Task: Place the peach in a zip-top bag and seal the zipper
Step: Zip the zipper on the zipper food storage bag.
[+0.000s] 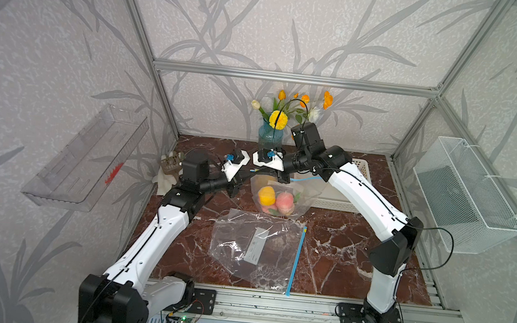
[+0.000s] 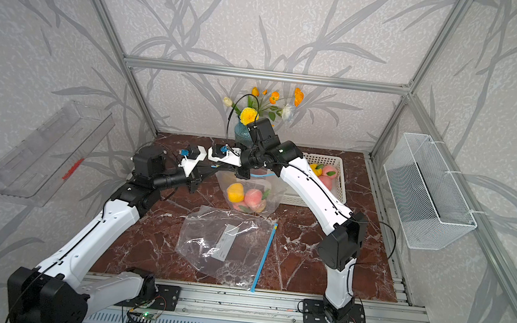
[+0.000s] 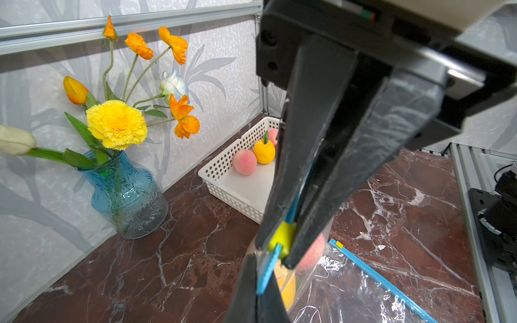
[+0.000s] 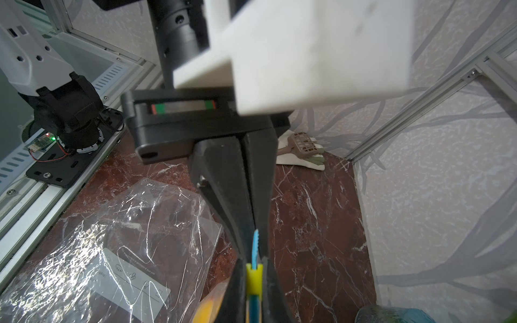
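Note:
A clear zip-top bag (image 1: 283, 194) (image 2: 252, 191) hangs just above the table, held up by its top edge. Inside it sit a pink peach (image 1: 285, 201) (image 2: 253, 197), a yellow fruit (image 1: 266, 196) and another peach underneath. My left gripper (image 1: 247, 173) (image 3: 261, 292) is shut on the end of the bag's blue zipper strip (image 3: 269, 267) (image 4: 255, 244). Right beside it, tip to tip, my right gripper (image 1: 257, 170) (image 4: 254, 293) is shut on the yellow slider (image 4: 254, 278) (image 3: 281, 237) on that strip.
A second, empty zip-top bag (image 1: 257, 250) lies flat at the front centre. A white basket (image 2: 340, 177) at the back right holds more peaches (image 2: 329, 170). A blue vase (image 1: 269, 135) of flowers stands at the back wall. A glove with a scoop (image 1: 169, 167) lies back left.

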Tool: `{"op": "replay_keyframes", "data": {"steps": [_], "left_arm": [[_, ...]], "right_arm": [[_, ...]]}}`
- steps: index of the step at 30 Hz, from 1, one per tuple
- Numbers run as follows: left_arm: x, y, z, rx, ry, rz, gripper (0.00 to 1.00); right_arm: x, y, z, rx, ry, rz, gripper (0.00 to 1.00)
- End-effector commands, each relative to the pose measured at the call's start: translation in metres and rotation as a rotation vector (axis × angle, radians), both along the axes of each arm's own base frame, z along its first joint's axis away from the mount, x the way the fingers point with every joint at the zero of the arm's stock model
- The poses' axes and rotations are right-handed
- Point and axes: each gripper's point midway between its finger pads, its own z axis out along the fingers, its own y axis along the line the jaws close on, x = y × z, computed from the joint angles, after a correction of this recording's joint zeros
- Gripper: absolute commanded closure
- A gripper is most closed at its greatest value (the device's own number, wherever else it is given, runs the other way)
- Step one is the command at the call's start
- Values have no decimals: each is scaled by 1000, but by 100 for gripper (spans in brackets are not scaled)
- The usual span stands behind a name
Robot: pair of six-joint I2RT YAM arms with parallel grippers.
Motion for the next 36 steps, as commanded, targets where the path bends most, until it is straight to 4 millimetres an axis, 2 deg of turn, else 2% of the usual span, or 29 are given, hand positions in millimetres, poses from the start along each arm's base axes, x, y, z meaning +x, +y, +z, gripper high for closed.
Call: {"op": "replay_keyframes", "data": {"steps": [1, 7, 12, 13, 19, 31, 36], "left_arm": [[10, 17, 10, -4, -44, 124, 100], [10, 21, 14, -14, -68, 160, 100], [13, 25, 15, -12, -69, 185, 100], [13, 25, 14, -11, -65, 190, 100], [16, 31, 12, -9, -63, 231, 100], [22, 34, 9, -11, -58, 261, 100], [25, 35, 9, -6, -59, 267, 100]], "right_arm": [[10, -24, 19, 5, -41, -92, 92], [11, -42, 24, 6, -81, -143, 92], [20, -61, 17, -1, -78, -205, 92], [17, -69, 26, 13, -94, -221, 91], [25, -99, 22, 11, -97, -307, 91], [50, -164, 24, 56, -90, -522, 90], [63, -193, 18, 77, -74, -626, 89]]}}
